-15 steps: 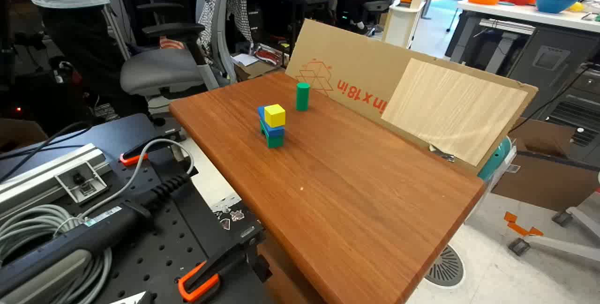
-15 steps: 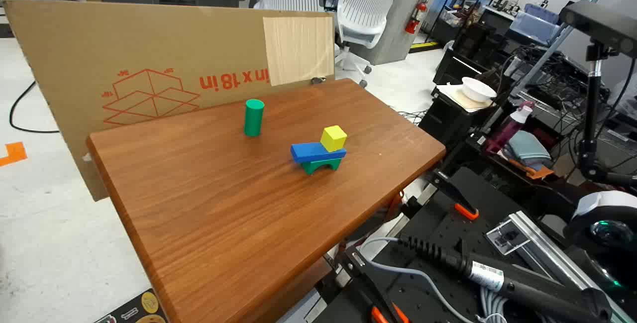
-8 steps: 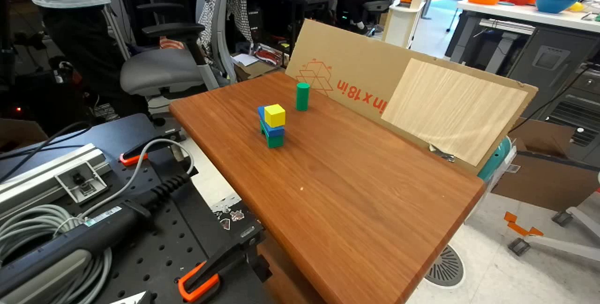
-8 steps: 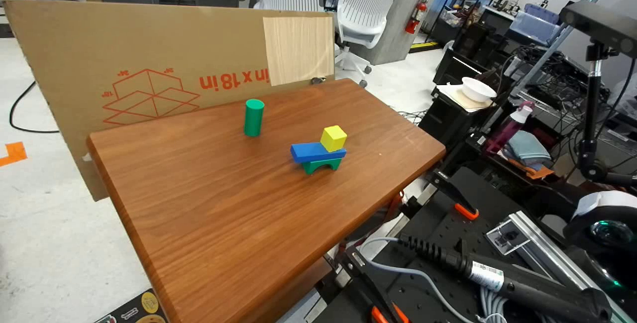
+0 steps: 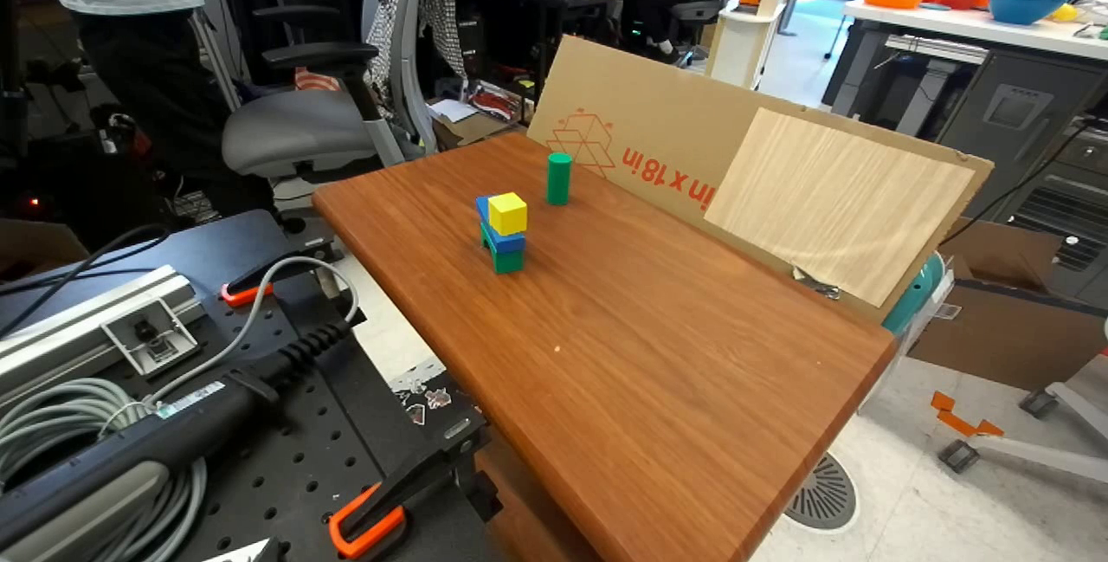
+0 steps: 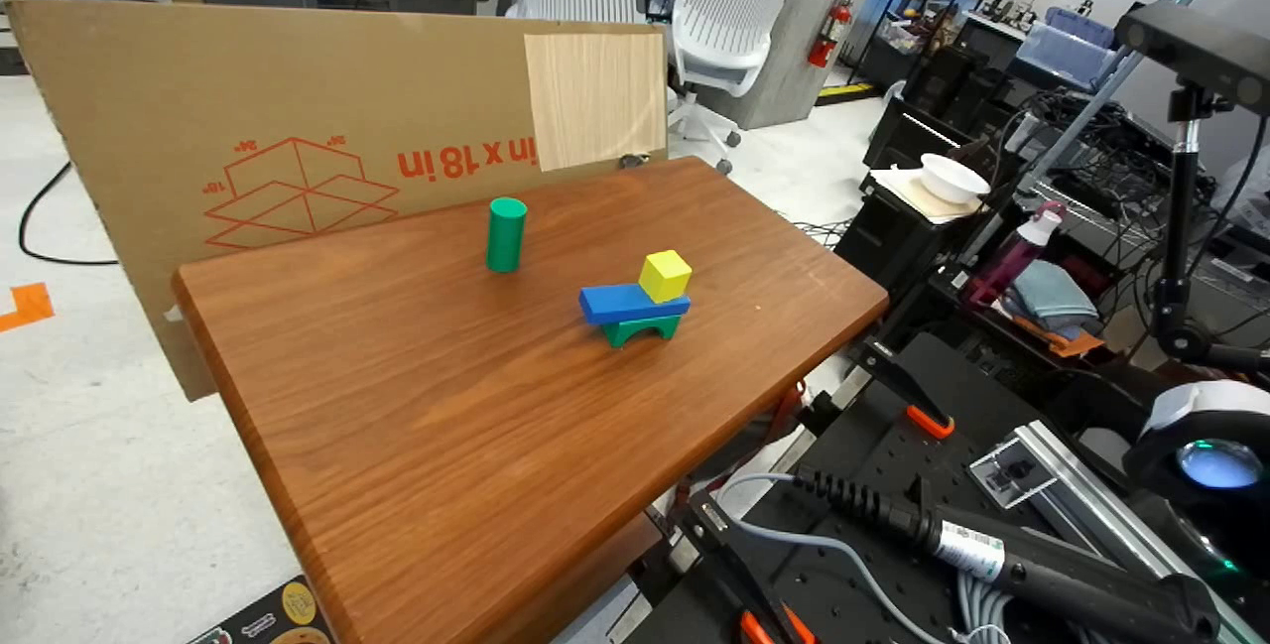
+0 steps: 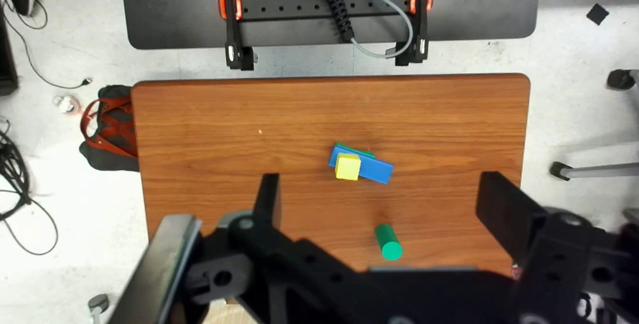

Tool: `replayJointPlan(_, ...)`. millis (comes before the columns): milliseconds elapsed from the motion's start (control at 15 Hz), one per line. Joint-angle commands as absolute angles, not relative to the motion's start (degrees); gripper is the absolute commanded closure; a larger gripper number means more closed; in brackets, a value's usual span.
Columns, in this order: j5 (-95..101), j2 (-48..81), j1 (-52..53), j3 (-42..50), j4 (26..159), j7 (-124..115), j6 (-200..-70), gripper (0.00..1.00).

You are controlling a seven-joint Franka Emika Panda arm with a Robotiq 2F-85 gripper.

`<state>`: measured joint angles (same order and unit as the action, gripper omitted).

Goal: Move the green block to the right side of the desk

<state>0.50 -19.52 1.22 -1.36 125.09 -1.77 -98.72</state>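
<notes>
No plain green cube shows in these frames; it is hidden or out of view. A green cylinder (image 5: 559, 179) stands upright on the desk (image 5: 658, 371); it also shows in an exterior view (image 6: 506, 235) and the wrist view (image 7: 387, 238). A green arch (image 6: 635, 330) stands on the desk under a blue plank (image 6: 620, 304), with a yellow cube (image 6: 665, 276) on top. My gripper (image 7: 381, 184) is open and empty high above the desk in the wrist view. The cylinder and stack appear between its fingers, far below. The gripper is outside both exterior views.
A cardboard sheet (image 6: 298, 88) stands along one long desk edge, with a pale wood panel (image 6: 595, 103) against it. A black workbench (image 7: 174, 14) with clamps, a cable and a dark tool lies beyond a gap along the opposite edge.
</notes>
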Motion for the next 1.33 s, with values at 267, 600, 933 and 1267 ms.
replayJointPlan(267,-3.0,-2.6,2.1,-1.0,122.5,7.1,-117.3,0.0)
replayJointPlan(600,-5.2,9.0,1.7,-1.9,116.3,14.5,-118.7,0.0)
replayJointPlan(933,-3.4,17.7,1.6,-3.3,110.4,17.0,-119.4,0.0)
replayJointPlan(1267,-1.9,25.0,2.2,-4.3,104.7,15.6,-119.9,0.0)
